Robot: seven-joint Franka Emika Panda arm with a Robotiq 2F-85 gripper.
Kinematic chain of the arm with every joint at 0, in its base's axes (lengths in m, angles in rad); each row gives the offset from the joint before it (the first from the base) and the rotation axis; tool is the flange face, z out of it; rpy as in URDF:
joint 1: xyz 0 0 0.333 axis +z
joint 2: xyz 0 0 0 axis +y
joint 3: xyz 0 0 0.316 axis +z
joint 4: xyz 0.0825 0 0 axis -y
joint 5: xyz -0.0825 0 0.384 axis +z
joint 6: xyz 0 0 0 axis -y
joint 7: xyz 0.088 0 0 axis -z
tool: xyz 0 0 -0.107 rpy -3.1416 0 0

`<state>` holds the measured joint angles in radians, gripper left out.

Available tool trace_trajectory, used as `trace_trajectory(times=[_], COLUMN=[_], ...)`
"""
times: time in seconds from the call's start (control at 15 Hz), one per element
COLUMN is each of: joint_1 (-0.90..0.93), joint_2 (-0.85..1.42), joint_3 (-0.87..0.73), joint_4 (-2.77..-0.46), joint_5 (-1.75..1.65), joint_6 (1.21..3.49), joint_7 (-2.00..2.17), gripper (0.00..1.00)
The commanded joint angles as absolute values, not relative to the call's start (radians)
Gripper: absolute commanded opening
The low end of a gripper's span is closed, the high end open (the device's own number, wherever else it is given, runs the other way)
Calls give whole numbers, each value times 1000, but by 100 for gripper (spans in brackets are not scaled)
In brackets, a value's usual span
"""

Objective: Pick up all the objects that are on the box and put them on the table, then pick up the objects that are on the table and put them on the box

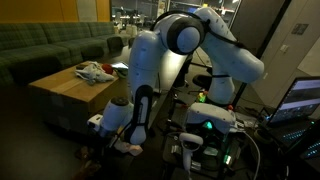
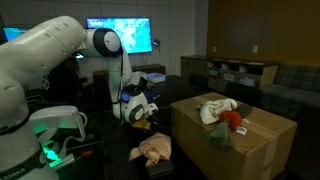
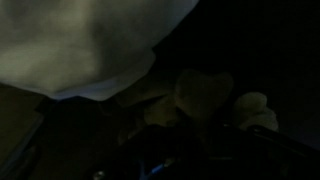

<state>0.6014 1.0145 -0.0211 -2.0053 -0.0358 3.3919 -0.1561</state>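
Observation:
The tan box [image 2: 255,150] [image 1: 60,95] carries a white-grey cloth [image 2: 215,108], a red ball [image 2: 236,120] and a teal-grey cloth [image 2: 220,136]; in an exterior view they read as one heap [image 1: 95,72]. A pinkish-white cloth [image 2: 155,150] lies on the black table [image 2: 195,162] beside the box. My gripper [image 2: 141,118] [image 1: 124,140] hangs low over the table, right on a brownish soft thing [image 2: 148,126]. The wrist view is very dark: a pale cloth [image 3: 90,40] fills its upper left, and a pale soft lump [image 3: 200,95] sits by the jaws, whose gap does not show.
A dark green sofa [image 1: 50,45] [image 2: 290,80] runs behind the box. The arm's base with green lights [image 2: 55,130] [image 1: 205,125] stands close by. A lit monitor [image 2: 118,35] and a laptop screen [image 1: 300,100] are at the edges.

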Motion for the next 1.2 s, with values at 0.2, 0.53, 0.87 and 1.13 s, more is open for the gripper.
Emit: trace_trajectory(times=[0.2, 0.53, 0.87, 1.13], joint_1=[638, 635, 682, 695], joint_2=[907, 749, 566, 408], joint_3=[-54, -44, -90, -129], joint_4=[-2109, -2222, -2340, -2401], joint_5=[-45, -47, -37, -46], joint_6=[3417, 3381, 3344, 3278], joint_7=[-156, -156, -163, -161], gripper=[3, 3, 3, 3])
